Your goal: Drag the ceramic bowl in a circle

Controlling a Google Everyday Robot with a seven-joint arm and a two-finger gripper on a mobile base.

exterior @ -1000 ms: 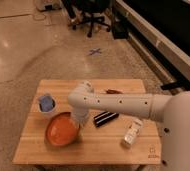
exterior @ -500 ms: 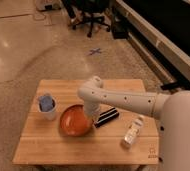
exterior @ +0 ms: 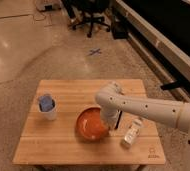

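The ceramic bowl (exterior: 92, 124) is a wide, shallow orange-red bowl lying near the middle of the wooden table (exterior: 68, 95), slightly toward the front. My white arm reaches in from the right. My gripper (exterior: 108, 121) points down onto the bowl's right rim, touching it.
A white cup with blue contents (exterior: 47, 106) stands at the table's left. A small white bottle (exterior: 131, 132) lies at the front right. A dark flat object (exterior: 119, 119) lies just right of the gripper. An office chair (exterior: 90, 12) stands on the floor behind.
The bowl has moved to the right across the table, from the left front to near the middle, with the gripper on it. The arm's elbow swung right too.
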